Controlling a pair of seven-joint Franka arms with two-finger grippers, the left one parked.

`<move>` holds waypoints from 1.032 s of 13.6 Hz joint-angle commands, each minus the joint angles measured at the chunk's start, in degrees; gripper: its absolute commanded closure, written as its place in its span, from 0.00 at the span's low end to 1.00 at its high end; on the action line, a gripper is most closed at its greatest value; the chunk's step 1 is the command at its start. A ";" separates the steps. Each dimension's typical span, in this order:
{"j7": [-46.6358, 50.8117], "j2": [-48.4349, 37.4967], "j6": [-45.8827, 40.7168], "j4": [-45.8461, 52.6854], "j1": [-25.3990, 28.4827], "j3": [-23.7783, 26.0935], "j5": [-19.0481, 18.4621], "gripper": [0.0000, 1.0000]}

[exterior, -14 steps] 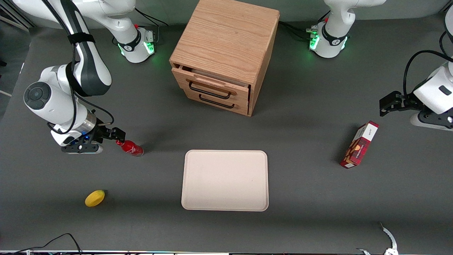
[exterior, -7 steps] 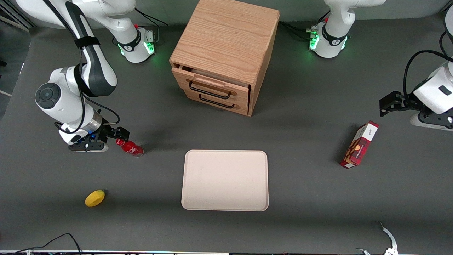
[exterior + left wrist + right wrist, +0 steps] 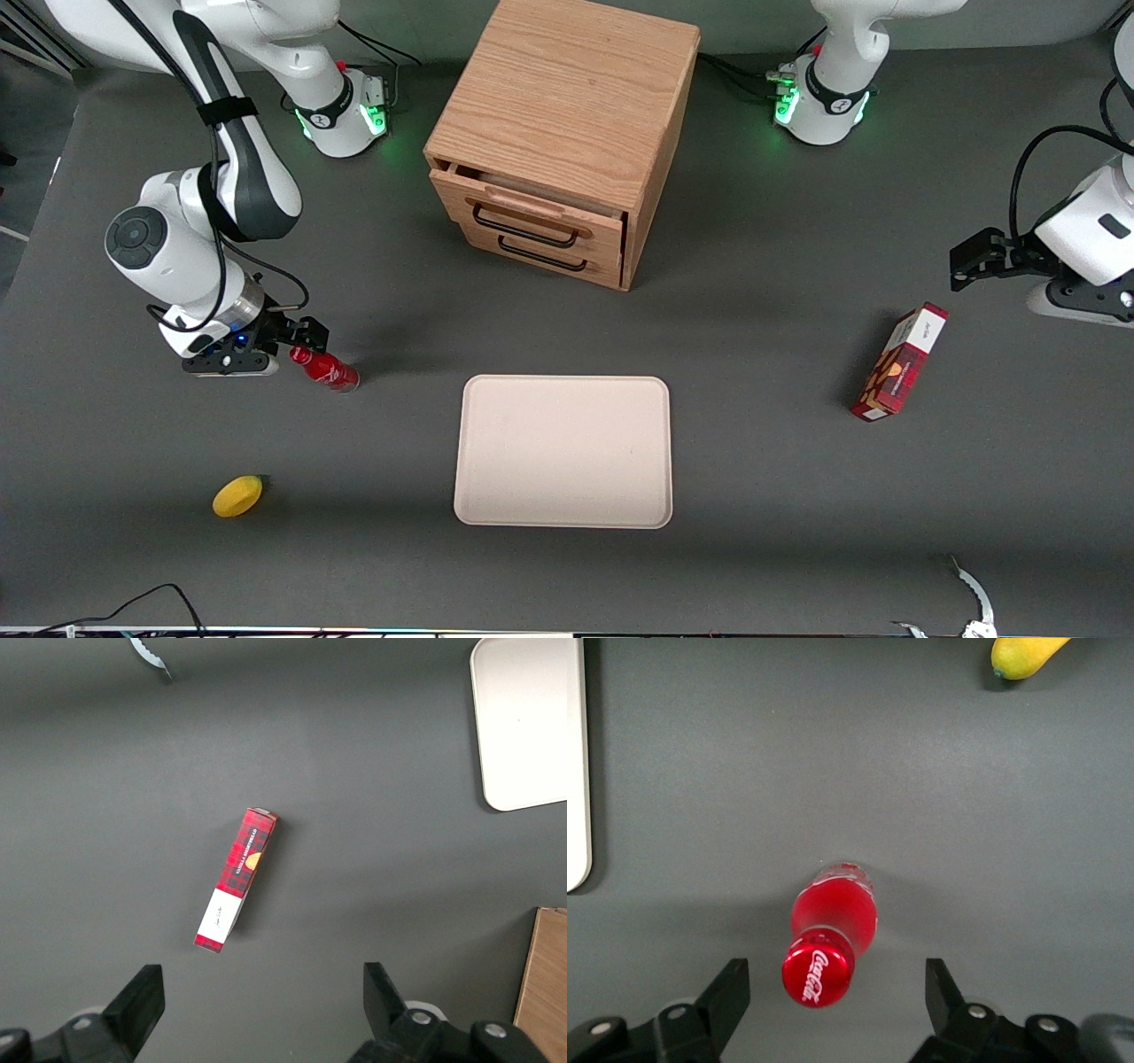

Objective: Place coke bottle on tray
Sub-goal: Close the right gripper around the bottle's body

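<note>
The coke bottle (image 3: 328,370), small and red with a red cap, stands on the dark table toward the working arm's end, apart from the tray (image 3: 563,452). The tray is a pale beige rectangle and lies empty. My gripper (image 3: 303,344) hangs at the bottle's cap. In the right wrist view the bottle (image 3: 833,920) shows from above, its lettered cap between the gripper's (image 3: 837,992) two black fingers (image 3: 726,994), which stand wide apart and touch nothing. The gripper is open. One strip of the tray's rim (image 3: 574,771) shows there too.
A yellow lemon (image 3: 237,495) lies nearer the front camera than the bottle, also seen as the lemon (image 3: 1028,654) from the wrist. A wooden drawer cabinet (image 3: 558,142) stands farther back. A red carton (image 3: 899,361) lies toward the parked arm's end.
The working arm has lowered the open gripper a little at the bottle's cap. The bottle has not moved.
</note>
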 commanded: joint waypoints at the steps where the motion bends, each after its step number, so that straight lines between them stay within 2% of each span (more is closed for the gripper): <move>1: 0.76 -0.56 1.27 -0.83 0.20 0.09 -1.07 0.30; 5: 0.76 -0.64 1.27 -0.83 0.20 0.09 -1.07 0.74; 6: 0.76 -0.56 1.36 -0.83 0.20 0.09 -1.07 0.90; 7: 0.76 -0.56 1.27 -0.83 0.20 0.18 -1.07 1.00; 14: 0.85 -1.34 0.75 -0.49 0.20 0.18 -1.07 1.00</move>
